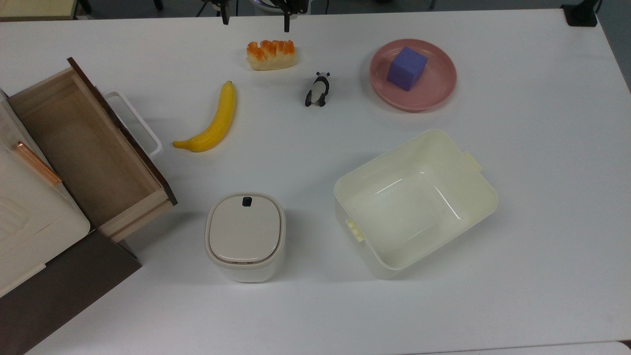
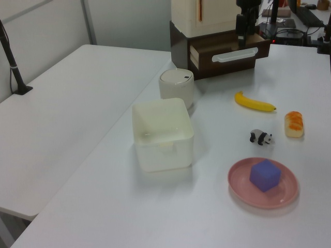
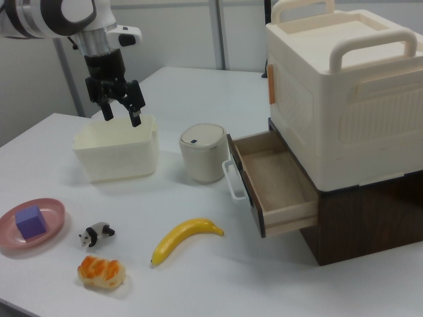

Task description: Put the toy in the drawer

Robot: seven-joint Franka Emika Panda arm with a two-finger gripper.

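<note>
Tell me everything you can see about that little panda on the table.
The panda is a small black-and-white figurine that looks like hard plastic, with a white body and black legs and ears. It stands upright on all four legs on the white table, touching nothing else. In the top view it sits between the orange-topped bread and the pink plate, with the banana farther to the top view's left. Nothing is holding it.

cabinet (image 1: 29, 236) cut off, top view's left
</note>
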